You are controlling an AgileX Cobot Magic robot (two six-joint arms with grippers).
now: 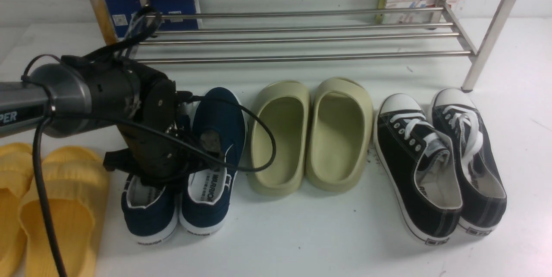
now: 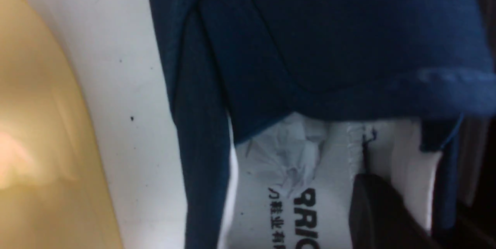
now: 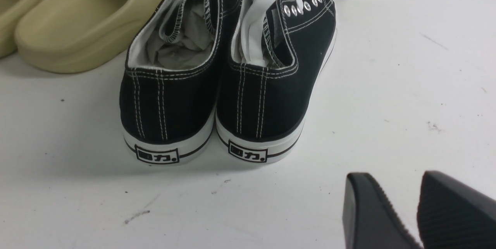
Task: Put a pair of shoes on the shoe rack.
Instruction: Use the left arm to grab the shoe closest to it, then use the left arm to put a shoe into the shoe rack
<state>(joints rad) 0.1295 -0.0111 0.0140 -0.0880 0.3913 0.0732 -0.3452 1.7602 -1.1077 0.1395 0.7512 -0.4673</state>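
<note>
White tabletop [image 1: 302, 234] carries the navy slip-on shoes [image 1: 215, 139] in front of the shoe rack [image 1: 302, 58], toward its left leg. The left gripper [image 1: 194, 139] sits among them, one finger [image 2: 381, 214] inside a shoe opening; I cannot tell whether it is clamped. The right gripper [image 3: 414, 202] hangs parted, holding nothing. Pinching only one thin collar could leave the other shoe behind, or let a drooping toe snag the rack's front rail.

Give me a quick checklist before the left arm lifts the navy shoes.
1. Left gripper at navy shoes: ok, one finger is inside a shoe.
2. Grip closed on both shoes: cannot tell, jaws hidden.
3. Rack rails in view free of shoes: ok.
4. Right gripper open, apart from black sneakers: ok.
5. Cable clear of the lift: not ok, it loops across a navy shoe and a beige slipper.
</note>
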